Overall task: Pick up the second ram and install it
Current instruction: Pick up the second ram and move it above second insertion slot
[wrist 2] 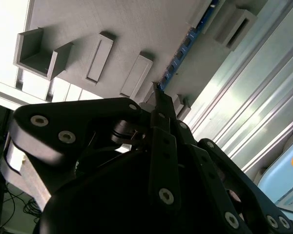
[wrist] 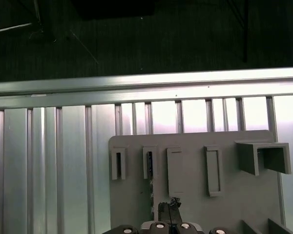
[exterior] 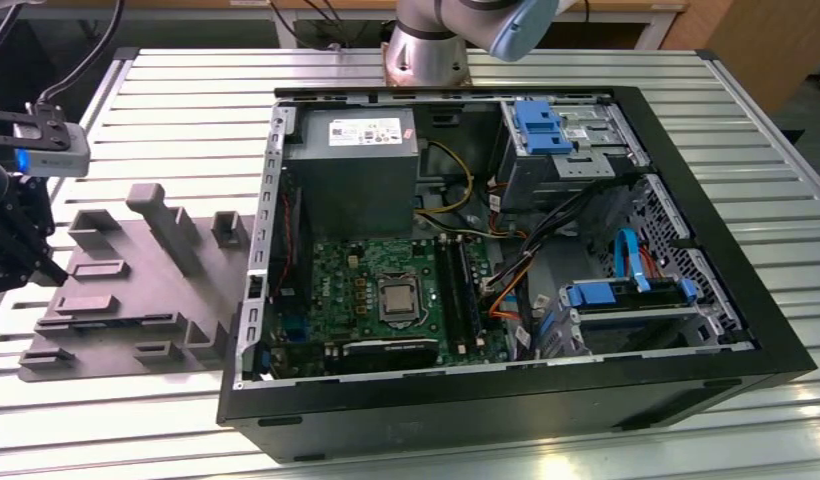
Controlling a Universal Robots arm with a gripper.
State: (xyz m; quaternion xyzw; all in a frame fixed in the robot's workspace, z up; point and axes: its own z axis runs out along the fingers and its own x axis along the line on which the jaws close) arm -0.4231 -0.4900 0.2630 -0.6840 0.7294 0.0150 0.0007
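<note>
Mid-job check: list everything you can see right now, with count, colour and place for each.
table: one, silver, slatted, under everything
computer case: one, black, open, mid-table
green board: one, green, inside the case
power supply: one, grey, inside the case beside the green board
drive brackets: two, blue, inside the case toward the exterior view's right
tray: one, grey, on the table at the exterior view's left
second ram: one, dark, standing edge-on in the tray
arm: one, silver base behind the case
tool: one, black, over the tray near the ram
</note>
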